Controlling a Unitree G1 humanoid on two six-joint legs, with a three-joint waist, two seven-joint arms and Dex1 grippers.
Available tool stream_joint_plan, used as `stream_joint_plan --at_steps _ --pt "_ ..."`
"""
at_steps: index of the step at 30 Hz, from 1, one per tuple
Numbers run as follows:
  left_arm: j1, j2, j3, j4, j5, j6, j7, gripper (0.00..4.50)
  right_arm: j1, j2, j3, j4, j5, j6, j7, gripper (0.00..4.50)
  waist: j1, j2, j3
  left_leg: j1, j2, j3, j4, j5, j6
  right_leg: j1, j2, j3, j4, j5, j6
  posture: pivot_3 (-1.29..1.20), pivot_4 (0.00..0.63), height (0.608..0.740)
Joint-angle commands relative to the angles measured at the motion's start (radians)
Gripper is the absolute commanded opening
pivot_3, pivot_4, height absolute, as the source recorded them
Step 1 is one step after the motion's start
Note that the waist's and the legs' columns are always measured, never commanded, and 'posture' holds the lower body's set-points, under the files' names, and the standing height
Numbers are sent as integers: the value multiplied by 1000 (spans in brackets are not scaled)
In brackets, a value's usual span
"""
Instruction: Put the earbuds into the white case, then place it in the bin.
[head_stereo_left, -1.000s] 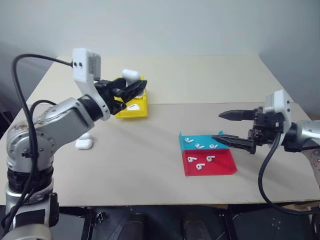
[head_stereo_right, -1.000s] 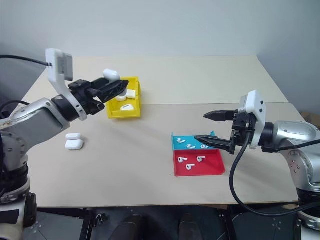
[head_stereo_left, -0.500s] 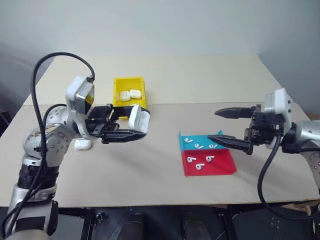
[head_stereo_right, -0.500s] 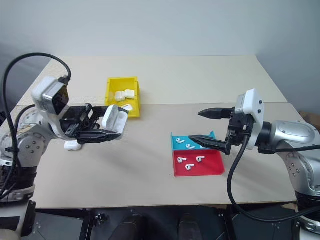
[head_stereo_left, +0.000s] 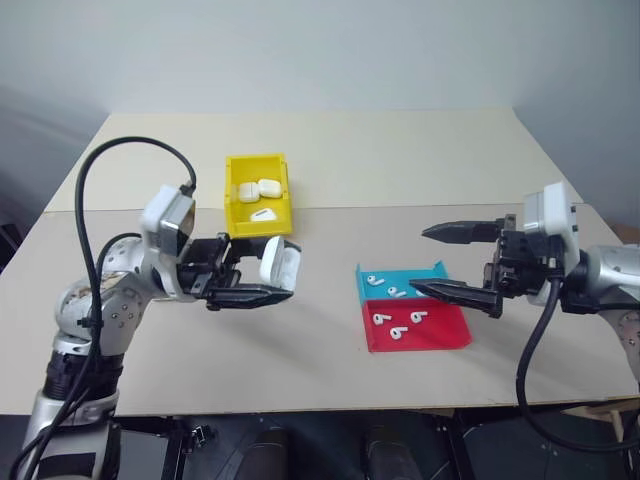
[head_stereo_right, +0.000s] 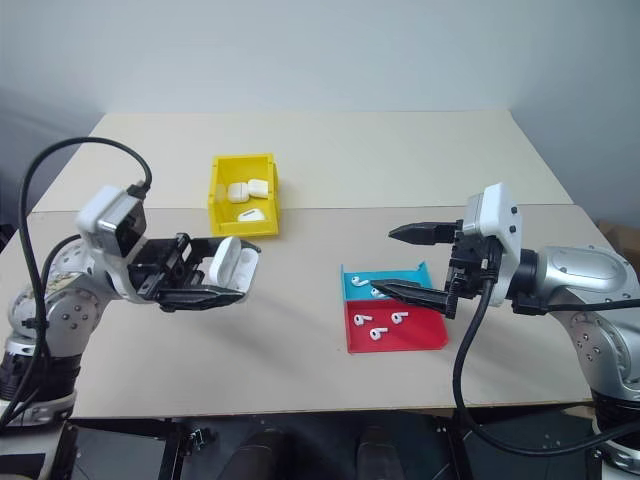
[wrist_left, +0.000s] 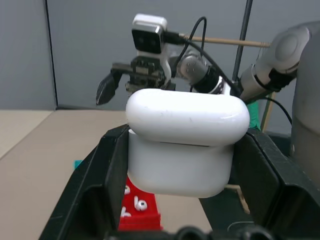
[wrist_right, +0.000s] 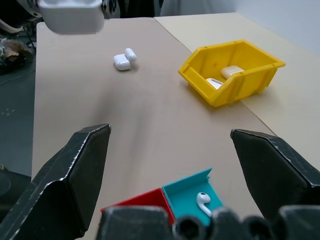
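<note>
My left gripper (head_stereo_left: 284, 276) is shut on a white case (head_stereo_left: 277, 261), held level above the table and pointing toward the right arm. In the left wrist view the case (wrist_left: 187, 140) sits between the two black fingers (wrist_left: 109, 170) with its lid up. Several earbuds (head_stereo_left: 399, 330) lie in a flat blue-and-red tray (head_stereo_left: 446, 332). My right gripper (head_stereo_left: 420, 260) hangs open just over that tray's right side, with nothing between its fingers. The yellow bin (head_stereo_left: 233, 190) stands behind the left gripper with a few white cases inside.
One more white case lies on the table to the left of the bin (wrist_right: 226, 90) in the right wrist view. One earbud (wrist_right: 202, 200) shows in the tray's blue half. Bare tabletop separates the two grippers.
The left gripper, still holding the case, came down and back from above the yellow bin and swung to point toward the right gripper. The right gripper has barely moved.
</note>
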Motion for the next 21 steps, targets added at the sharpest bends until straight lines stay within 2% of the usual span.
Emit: stream_joint_plan --at_steps 1,4,7,9,10,15,21 --pt "37 95 -52 -33 202 -50 51 2807 14 -20 -36 -45 31 12 -8 4500 2 0 0 0 0 0 0 0 0 0 0 0 0 0 0 0 150 740" --pt "-19 201 -101 -65 252 146 140 2807 34 -25 -49 -59 47 19 -11 4500 6 -1 0 0 0 0 0 0 0 0 0 0 0 0 0 0 150 740" --pt "-87 267 -147 -97 243 304 150 2807 51 -24 -50 -69 56 21 -20 4500 8 -1 0 -1 0 -1 0 0 0 0 0 -1 0 0 0 0 150 740" --pt "-137 307 -233 -139 295 416 186 2807 57 -24 -44 -73 55 20 -25 4500 7 -1 0 -1 0 -1 0 0 1 1 0 -2 0 0 0 0 150 740" --pt "-191 327 -317 -158 338 523 215 2807 59 -24 -42 -75 57 21 -26 4500 7 -1 1 -1 0 -1 0 -1 1 1 0 -2 1 0 0 0 150 740" --pt "-388 335 -475 -174 308 940 270 2807 81 -28 -48 -88 63 26 -27 4500 1 -2 1 -1 0 -1 0 -1 1 0 2 -2 6 0 1 0 150 740" --pt "-400 337 -577 -220 368 1014 399 2807 109 -17 -56 -108 72 22 -42 4500 -4 -2 1 -1 1 -1 0 -1 1 0 2 -1 6 0 1 0 150 740"
